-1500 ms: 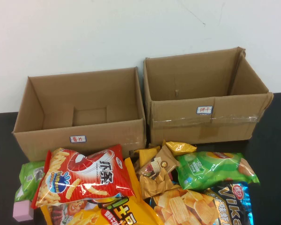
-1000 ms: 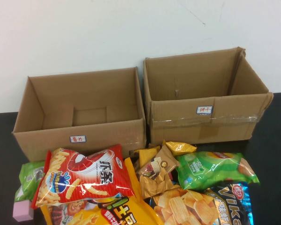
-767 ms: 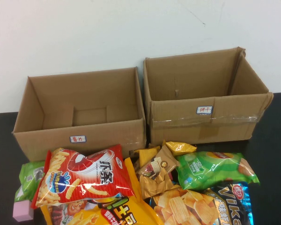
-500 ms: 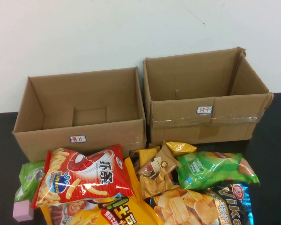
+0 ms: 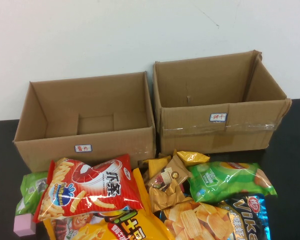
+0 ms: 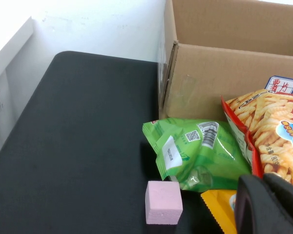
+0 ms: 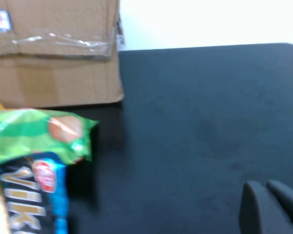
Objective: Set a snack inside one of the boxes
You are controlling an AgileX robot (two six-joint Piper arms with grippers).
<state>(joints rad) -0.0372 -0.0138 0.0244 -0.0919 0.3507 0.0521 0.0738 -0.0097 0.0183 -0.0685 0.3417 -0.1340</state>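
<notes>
Left wrist view: left gripper (image 6: pixel 269 204) low at near right beside a green bag (image 6: pixel 198 153); jaw state can't be told. Right gripper (image 7: pixel 272 207) over bare black tabletop (image 7: pixel 200 122) at near right, also unclear. Red shrimp crisp bag (image 5: pixel 90 190) lies ungrasped just near of the empty left box (image 5: pixel 85 145). Nothing done yet.

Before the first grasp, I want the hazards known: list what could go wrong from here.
The red crisp bag lies overlapping the yellow bag and a green bag, so lifting it may drag them. The lower box stands close behind; a low carry could catch its front wall. The left gripper and right gripper sit at the near side, jaw state unclear, and may need to open first.
</notes>
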